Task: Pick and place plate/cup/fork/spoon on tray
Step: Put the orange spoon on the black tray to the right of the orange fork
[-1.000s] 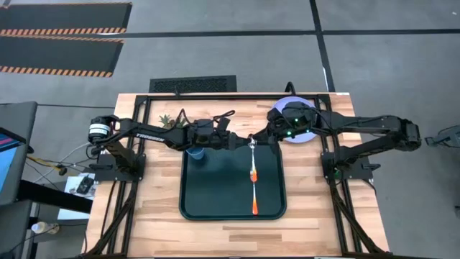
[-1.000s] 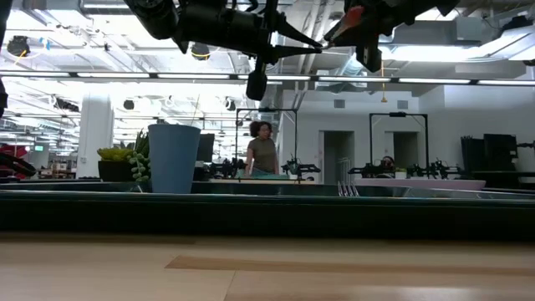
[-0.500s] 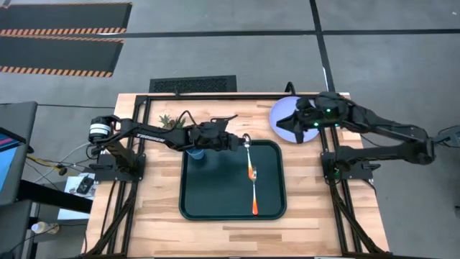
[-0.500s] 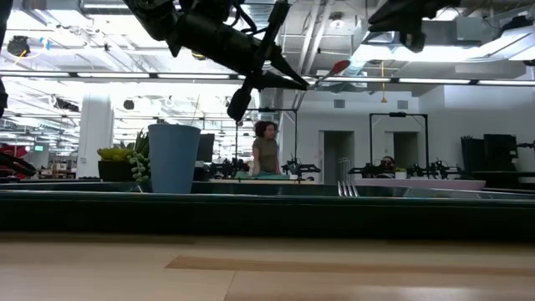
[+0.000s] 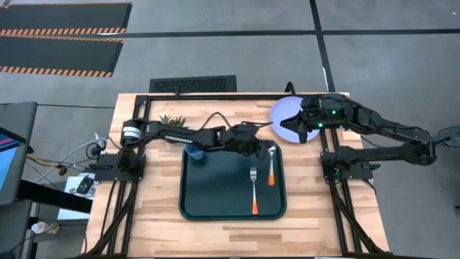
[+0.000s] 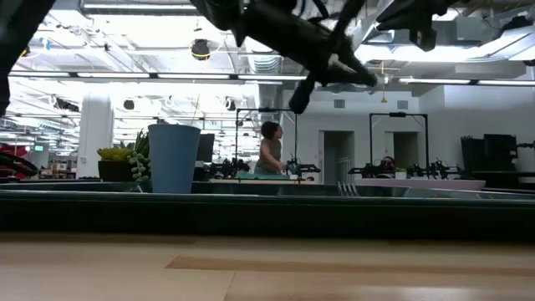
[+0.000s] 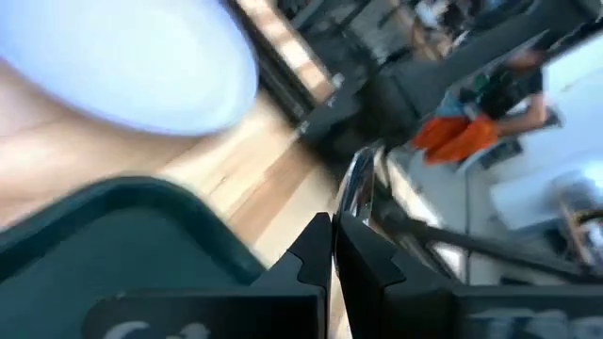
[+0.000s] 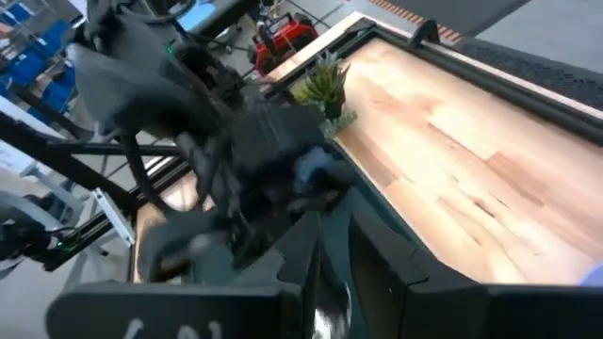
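Observation:
The dark green tray (image 5: 215,194) lies mid-table. The blue cup (image 5: 194,152) stands in its far left corner; it also shows in the low view (image 6: 174,159). The fork (image 5: 254,193) lies on the tray, tines (image 6: 347,190) toward the far edge. My left gripper (image 5: 264,147) reaches over the tray's far right part, shut on the orange-handled spoon (image 5: 272,167). The lavender-blue plate (image 5: 284,115) rests on the table beyond the tray's far right corner. My right gripper (image 5: 302,129) hovers over the plate's near edge, part open and empty. My left gripper pinches the spoon at its silver bowl end (image 7: 359,181) between its two fingers. The fingers come from the table's left and lie across the spoon. The orange handle (image 5: 271,177) points toward the near edge, to the right of the fork. The spoon shows above the tray.
A small green spiky plant (image 5: 171,120) stands on the table left of the cup. The black frame runs along the table's far edge (image 5: 237,96). A person (image 6: 269,150) stands in the room behind.
My left gripper has carried the spoon toward the table's right edge, from above the fork to the fork's right side. My right gripper has drawn back from the tray's far edge toward the right and now stays over the plate.

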